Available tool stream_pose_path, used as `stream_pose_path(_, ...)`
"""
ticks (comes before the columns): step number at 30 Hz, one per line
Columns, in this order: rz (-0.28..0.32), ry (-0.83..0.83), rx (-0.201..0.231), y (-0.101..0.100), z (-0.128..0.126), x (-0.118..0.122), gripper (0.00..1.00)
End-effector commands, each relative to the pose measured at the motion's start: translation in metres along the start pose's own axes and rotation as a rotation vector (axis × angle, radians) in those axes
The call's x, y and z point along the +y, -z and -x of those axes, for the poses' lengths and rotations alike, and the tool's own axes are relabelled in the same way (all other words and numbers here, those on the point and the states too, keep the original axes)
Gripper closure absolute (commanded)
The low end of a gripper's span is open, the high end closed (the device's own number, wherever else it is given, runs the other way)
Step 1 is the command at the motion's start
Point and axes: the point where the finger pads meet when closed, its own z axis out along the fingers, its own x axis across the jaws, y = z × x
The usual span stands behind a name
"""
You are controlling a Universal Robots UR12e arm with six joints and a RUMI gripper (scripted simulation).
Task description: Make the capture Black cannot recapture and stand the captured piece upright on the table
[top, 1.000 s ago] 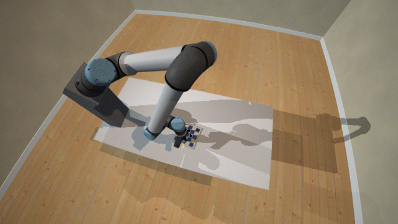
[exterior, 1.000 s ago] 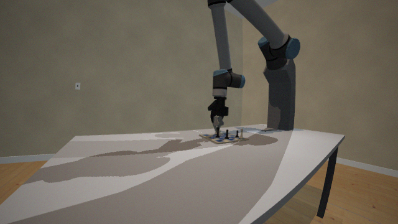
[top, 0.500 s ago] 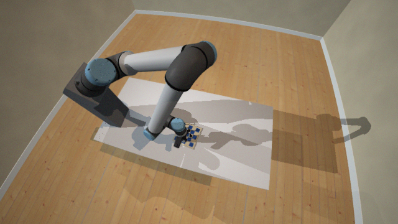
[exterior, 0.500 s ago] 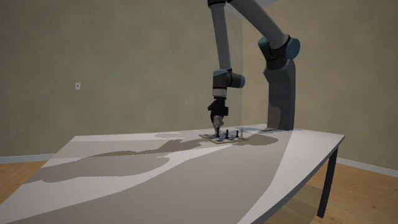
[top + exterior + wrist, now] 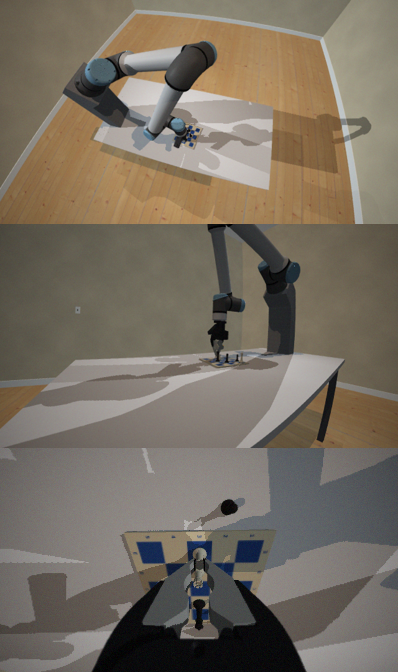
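Note:
My gripper (image 5: 216, 356) (image 5: 199, 559) points down over the chessboard (image 5: 219, 366) (image 5: 175, 548). Its fingers are closed around a white piece (image 5: 199, 554), whose base shows over the middle blue square of the edge row at the top of the wrist view. I cannot tell whether that base touches the board. A black piece (image 5: 229, 507) stands off the board on the table, just past that edge. Another black piece (image 5: 199, 604) shows on the board between the finger bodies. In the exterior view, black pieces (image 5: 227, 358) (image 5: 237, 358) and a white piece (image 5: 241, 358) stand upright.
The board lies on the white table (image 5: 242, 162) (image 5: 186, 410). In the exterior view a further black piece (image 5: 217, 357) stands close in front of the fingers. The gripper body hides much of the board in the wrist view. Arm shadows cross the table.

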Motion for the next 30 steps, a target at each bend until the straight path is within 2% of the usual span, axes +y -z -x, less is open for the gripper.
stream_pose_path(1, 0.0, 0.0, -0.001, 0.0003, 0.0003, 0.0001, 1.0)
stream_pose_path(30, 0.0, 0.0, -0.001, -0.0038, 0.0003, 0.0001, 1.0)
